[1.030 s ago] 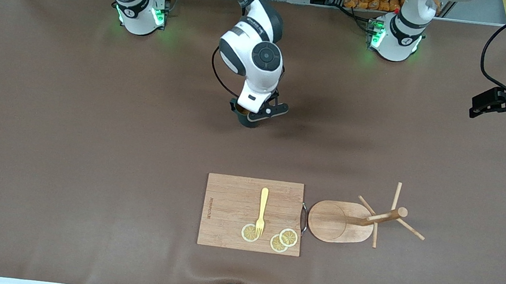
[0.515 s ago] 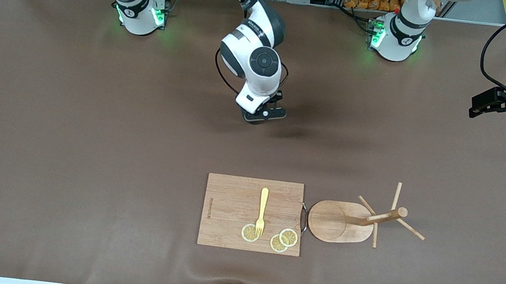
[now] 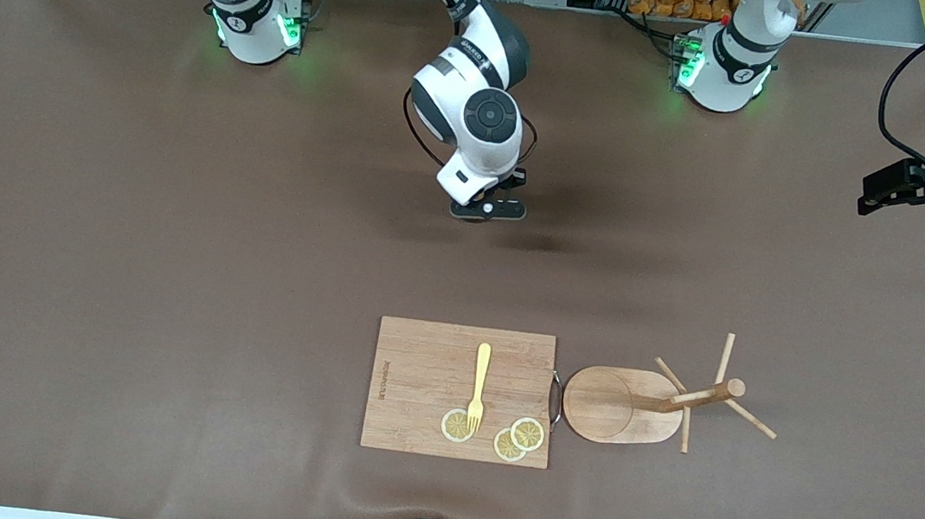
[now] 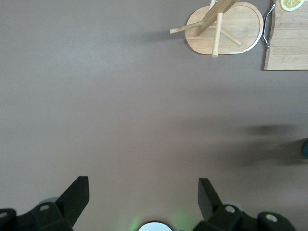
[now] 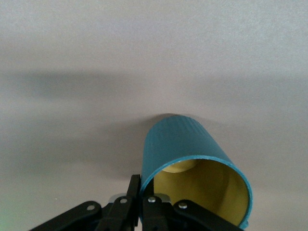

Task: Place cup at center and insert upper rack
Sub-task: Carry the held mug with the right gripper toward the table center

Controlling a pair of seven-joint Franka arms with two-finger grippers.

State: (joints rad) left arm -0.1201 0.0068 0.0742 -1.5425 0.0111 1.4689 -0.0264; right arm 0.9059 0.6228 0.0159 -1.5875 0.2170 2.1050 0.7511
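My right gripper (image 3: 487, 208) is over the middle of the table, shut on the rim wall of the teal cup (image 5: 185, 144): one finger inside the yellowish interior, one outside. The cup's base is close to the tabletop. In the front view the wrist hides the cup. A sliver of the cup shows in the left wrist view (image 4: 305, 148). The wooden mug tree (image 3: 618, 405) stands on its oval base nearer the front camera, beside the cutting board; it also shows in the left wrist view (image 4: 224, 29). My left gripper (image 4: 142, 185) is open and empty, waiting high over the left arm's end (image 3: 879, 195).
A rectangular wooden cutting board (image 3: 423, 377) with a yellow fork (image 3: 479, 386) and three lemon slices (image 3: 527, 433) lies beside the mug tree, toward the right arm's end. Brown mat covers the table.
The right gripper has shifted slightly toward the left arm's end and turned more upright. The cup, visible under it a second ago, is now hidden by the wrist. The left arm has not moved.
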